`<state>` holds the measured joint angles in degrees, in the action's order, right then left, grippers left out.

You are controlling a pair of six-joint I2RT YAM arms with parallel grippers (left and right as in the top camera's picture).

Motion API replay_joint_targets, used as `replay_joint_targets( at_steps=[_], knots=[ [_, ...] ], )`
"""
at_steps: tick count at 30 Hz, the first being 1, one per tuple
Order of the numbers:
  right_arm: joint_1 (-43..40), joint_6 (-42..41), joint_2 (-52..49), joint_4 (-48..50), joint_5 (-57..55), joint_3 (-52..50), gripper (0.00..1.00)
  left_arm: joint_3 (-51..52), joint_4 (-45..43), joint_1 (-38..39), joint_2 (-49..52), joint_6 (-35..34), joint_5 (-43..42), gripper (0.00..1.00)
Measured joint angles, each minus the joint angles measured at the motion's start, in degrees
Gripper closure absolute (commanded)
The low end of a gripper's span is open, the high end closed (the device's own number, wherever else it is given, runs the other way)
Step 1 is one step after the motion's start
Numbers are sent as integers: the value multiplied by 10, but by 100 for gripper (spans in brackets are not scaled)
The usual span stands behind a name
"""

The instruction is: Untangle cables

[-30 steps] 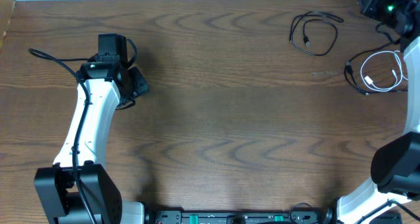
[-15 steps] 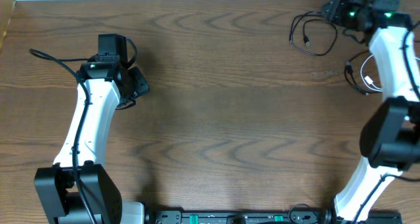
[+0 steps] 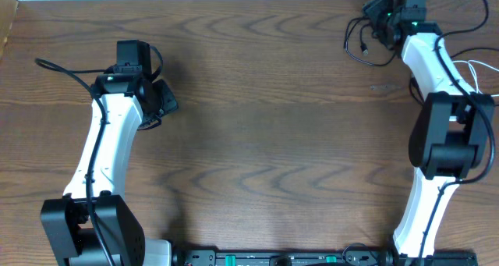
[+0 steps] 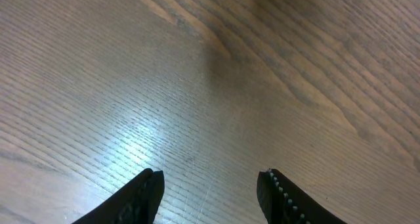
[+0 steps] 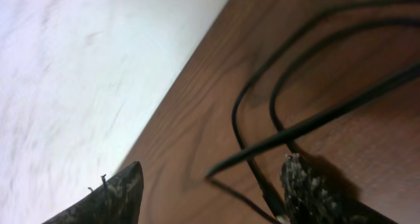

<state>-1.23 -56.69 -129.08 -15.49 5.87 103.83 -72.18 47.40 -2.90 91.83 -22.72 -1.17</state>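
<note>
You have a thin black cable [image 3: 357, 55] lying flat on the wood in a loose, open loop, just in front of the right pincer [image 3: 380, 22] and partly hidden under it. Seen from the right wrist, its strands are blurred. Two curve side by side past one finger, and one straight run crosses them and reaches into the gap between the fingers; you cannot tell whether it touches either. A white cable [image 3: 477, 69] lies in thin loops to the right of the pincer, mostly covered by the arm.
</note>
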Motion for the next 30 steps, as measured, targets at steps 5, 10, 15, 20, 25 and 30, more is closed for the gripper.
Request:
replay_joint_targets(
  at_steps=[5, 10, 15, 20, 25, 30],
  knots=[
    [3, -85, -39, 34, -8, 0, 41, 0, 0, 0, 0, 0, 0, 49],
    [3, -121, -79, 104, 1, 0, 95, 0, 0, 0, 0, 0, 0, 49],
    [3, -118, -89, 148, 21, -1, 99, 0, 0, 0, 0, 0, 0, 49],
    [2, -33, -87, 159, 65, 0, 99, 0, 0, 0, 0, 0, 0, 49],
    [-4, 69, -58, 65, 109, -1, 99, 0, 0, 0, 0, 0, 0, 49],
    [-15, 196, 35, -26, 125, -3, 99, 0, 0, 0, 0, 0, 0, 49]
  ],
)
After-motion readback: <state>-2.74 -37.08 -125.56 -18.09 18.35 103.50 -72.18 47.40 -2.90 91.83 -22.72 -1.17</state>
